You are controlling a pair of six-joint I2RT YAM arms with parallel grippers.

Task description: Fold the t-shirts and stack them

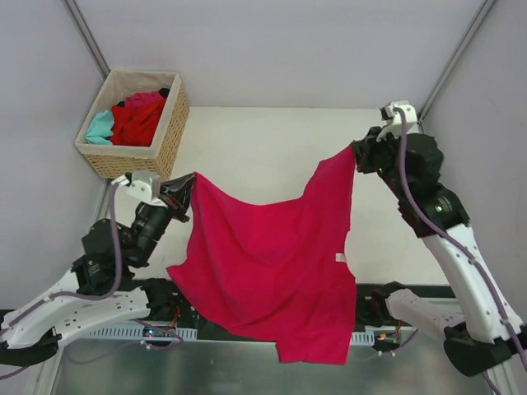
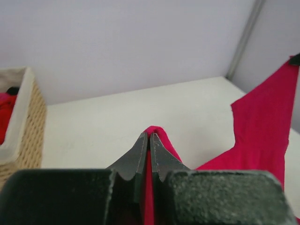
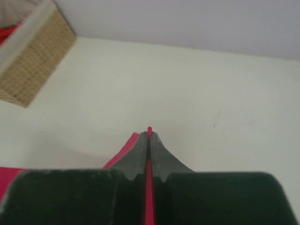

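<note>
The magenta-pink t-shirt (image 1: 272, 271) hung spread in the air between the two arms, above the near half of the table (image 1: 255, 144). Seen from the top camera, the left gripper (image 1: 186, 189) sat at about 9 o'clock. Its jaws were pressed together on a fold of the shirt's upper left corner, and the left wrist view showed cloth pinched right at the tips. The right gripper (image 1: 360, 153), at about 2 o'clock and higher up, pinched the opposite corner the same way, with a thin red edge showing between its closed tips. From these two corners the shirt sagged in the middle, and its lower edge draped down toward 6 o'clock, over the arm bases. A small white label (image 1: 340, 257) showed near its right edge. At 10 o'clock the wicker basket (image 1: 170, 136) held a red t-shirt (image 1: 136, 122), a teal t-shirt (image 1: 100, 126) and a pink t-shirt (image 1: 146, 99), all bunched.
</note>
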